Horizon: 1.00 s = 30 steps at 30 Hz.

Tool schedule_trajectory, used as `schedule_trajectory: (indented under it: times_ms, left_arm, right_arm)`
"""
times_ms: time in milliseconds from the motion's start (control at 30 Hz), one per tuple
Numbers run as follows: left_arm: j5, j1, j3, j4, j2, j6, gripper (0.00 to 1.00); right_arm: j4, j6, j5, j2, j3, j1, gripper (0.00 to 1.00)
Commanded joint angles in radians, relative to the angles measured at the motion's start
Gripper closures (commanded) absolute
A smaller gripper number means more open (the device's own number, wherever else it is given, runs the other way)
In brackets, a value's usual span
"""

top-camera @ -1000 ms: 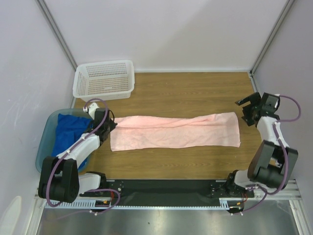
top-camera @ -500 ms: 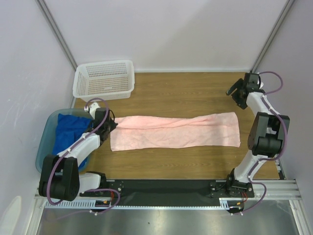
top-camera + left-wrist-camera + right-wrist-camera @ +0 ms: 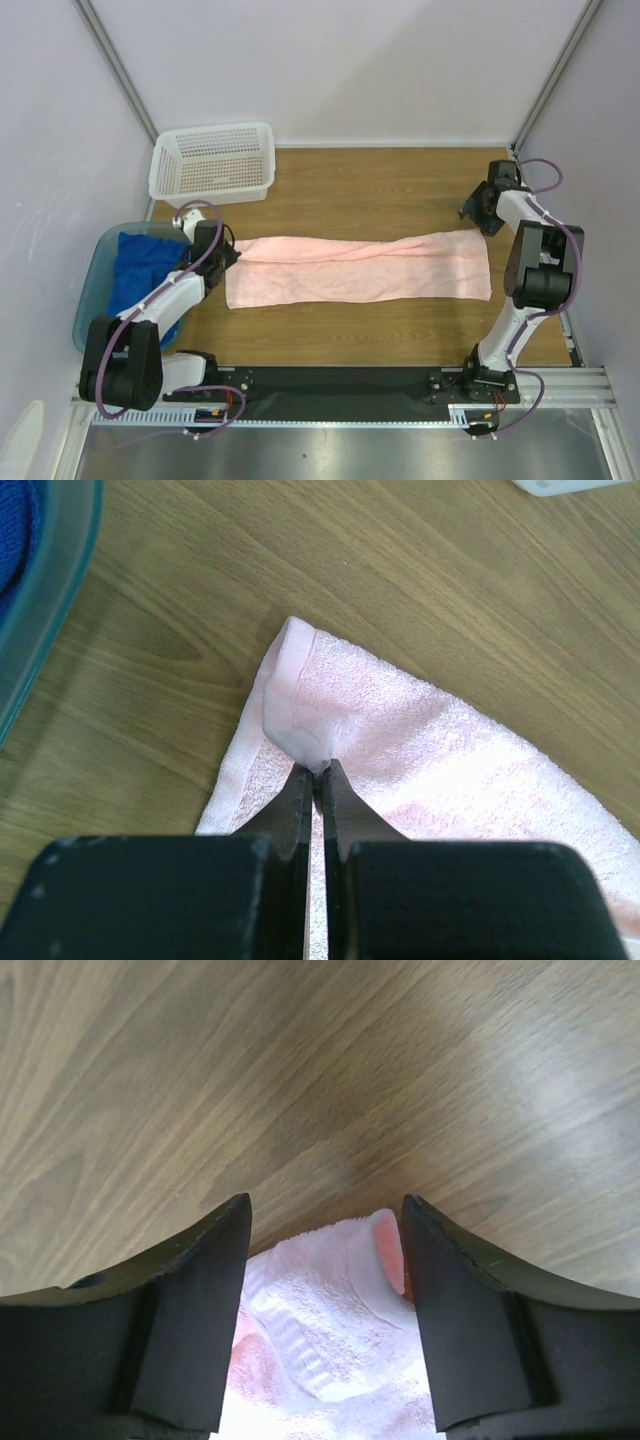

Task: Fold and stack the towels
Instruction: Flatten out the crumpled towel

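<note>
My left gripper (image 3: 318, 770) clamps a pink towel (image 3: 360, 270) corner; the right gripper (image 3: 325, 1212), jaws apart, straddles another and must close before I fold.

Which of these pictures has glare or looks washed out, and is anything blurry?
Right wrist view: pale glare on the table at upper right, pink towel overexposed. Left wrist view: towel sharp, left gripper body near the lens slightly soft. Top view: even light, faint shadows.
</note>
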Motion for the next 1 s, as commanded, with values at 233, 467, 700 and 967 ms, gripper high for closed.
schedule_trajectory:
  times_ms: [233,467,700,967]
  left_arm:
    - [-0.024,0.0,-0.005,0.02,-0.029,0.025,1.0]
    - [-0.031,0.0,0.021,0.005,-0.049,0.037,1.0]
    - [-0.033,0.0,0.097,-0.042,-0.088,0.065,1.0]
    - [-0.045,0.0,0.091,-0.058,-0.192,0.071,1.0]
  right_arm:
    - [0.001,-0.022,-0.034,-0.012,-0.041,0.02,0.53]
    - [-0.007,-0.059,-0.121,-0.116,-0.007,0.02,1.0]
    - [0.117,-0.19,-0.273,-0.395,-0.067,0.03,1.0]
    - [0.079,-0.36,-0.442,-0.725,-0.301,0.054,0.96]
